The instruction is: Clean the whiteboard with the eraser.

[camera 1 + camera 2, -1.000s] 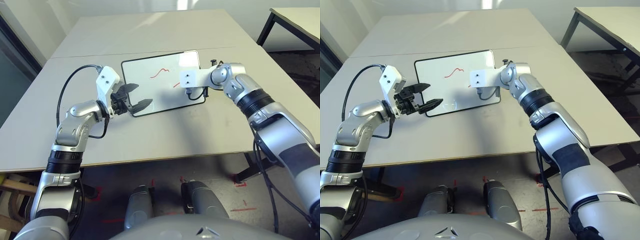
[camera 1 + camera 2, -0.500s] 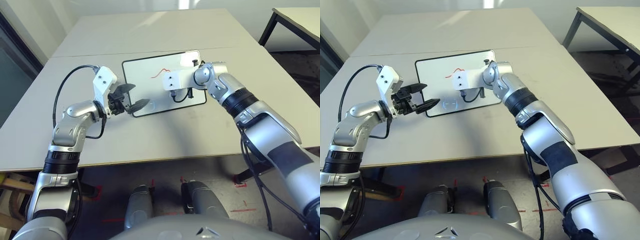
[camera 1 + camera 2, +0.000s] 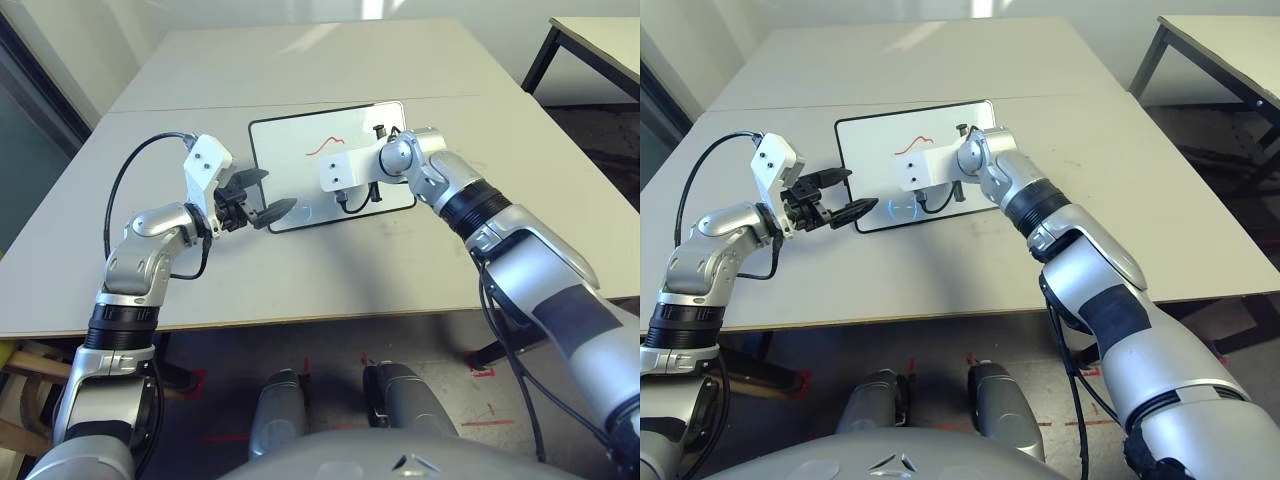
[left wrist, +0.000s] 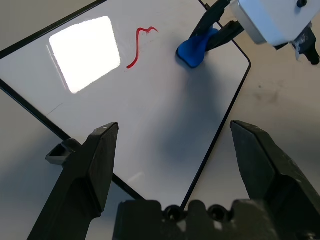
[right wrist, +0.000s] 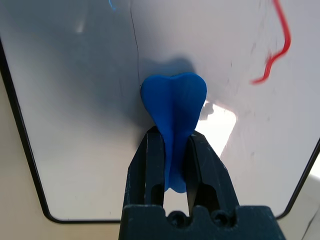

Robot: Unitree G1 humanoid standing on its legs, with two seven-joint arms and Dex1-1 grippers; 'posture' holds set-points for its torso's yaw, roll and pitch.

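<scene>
One red squiggle is left on the whiteboard, toward its far side; the rest of the surface you can see reads clean apart from a faint bluish circle near the near-left corner. So call it partway: the board isn't finished until that line goes.

The eraser is pinched between the right gripper fingers, which are clamped tight on its narrow waist, and its broad blue end presses flat on the board. In the left wrist view it sits just beside the squiggle, on the right of it, not on it yet. You'd judge the next stroke has to carry left and a little farther across the red mark.

The left gripper hangs at the board's left edge with its fingers spread wide and nothing between them. It's close to the frame but you can't tell if it touches; it isn't pinning the board down. The board lies flat on the grey table, slightly rotated.

Versus a second ago: a second short red stroke that lay just left of the right wrist block is gone, so that bit is wiped. The right wrist has swung leftward over the board, from the right edge to about the middle. The left arm looks the same, fingers as wide as before. The whole head view has shifted a bit, so treat that as camera motion, not the board sliding.
</scene>
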